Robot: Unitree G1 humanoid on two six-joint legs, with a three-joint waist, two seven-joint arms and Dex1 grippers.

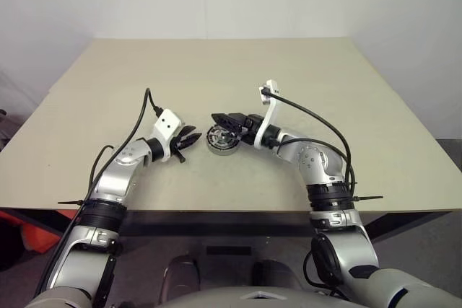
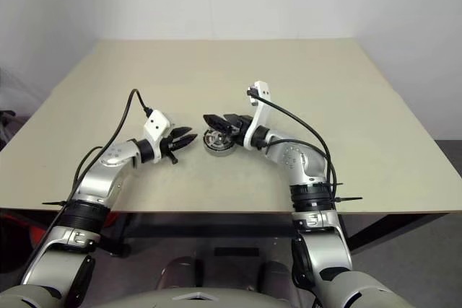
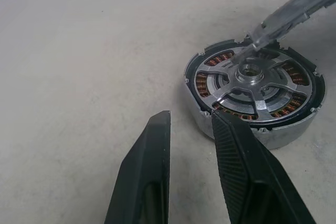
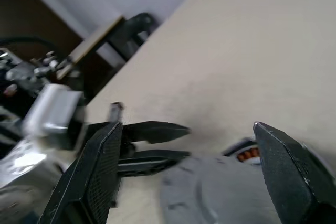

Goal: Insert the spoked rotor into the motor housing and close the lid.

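Table: the beige rectangular wooden table bears the parts near the middle of its front half.
Housing: the round copper-wound motor housing lies flat on the table, between the two grippers.
Rotor: the silver spoked metal rotor sits inside the housing, over the windings.
Lid: the grey round metal lid is between the right gripper's spread fingers, above the housing.
Left gripper: the black two-fingered left gripper is just left of the housing, apart from it.
Right gripper: the black two-fingered right gripper reaches over the housing from the right.
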